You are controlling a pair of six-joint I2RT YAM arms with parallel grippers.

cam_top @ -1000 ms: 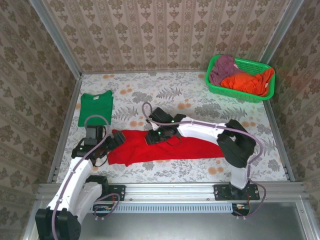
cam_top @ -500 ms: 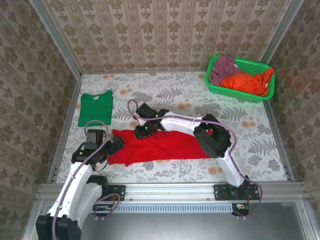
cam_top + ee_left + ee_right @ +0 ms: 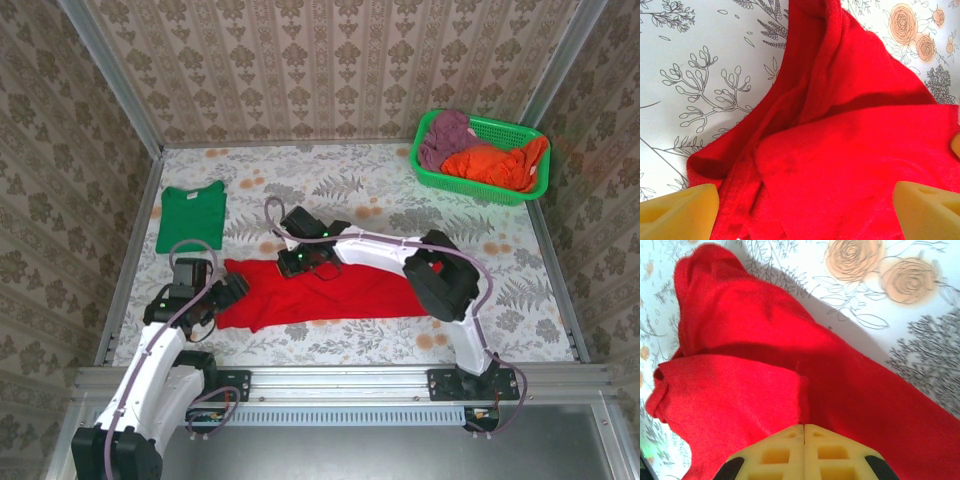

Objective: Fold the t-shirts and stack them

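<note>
Now the red t-shirt (image 3: 340, 295) lies as a long folded band along the near half of the table (image 3: 420, 215), with one end bunched toward the near left corner. The right gripper (image 3: 298, 262) has its jaws closed tight on the band's far edge. In the right wrist view a crease of red cloth runs in between the pads, so I judge it holds a thin pinch of fabric. The left gripper (image 3: 230, 290) hovers over the bunched end with its jaws wide apart, cloth beneath them but nothing gripped.

The step in hand looks like securing two hold points for the next fold. To do it well, the left gripper should come straight down and close on every layer of that rumpled end, not just the top flap. Both arms should then lift together, low and taut, so the band does not sag or twist. A pinch as thin as the right one may slip, so a slow pull suits it.

The green t-shirt (image 3: 192, 215) lies folded by the left edge, likely the stacking spot. It is best left undisturbed.
</note>
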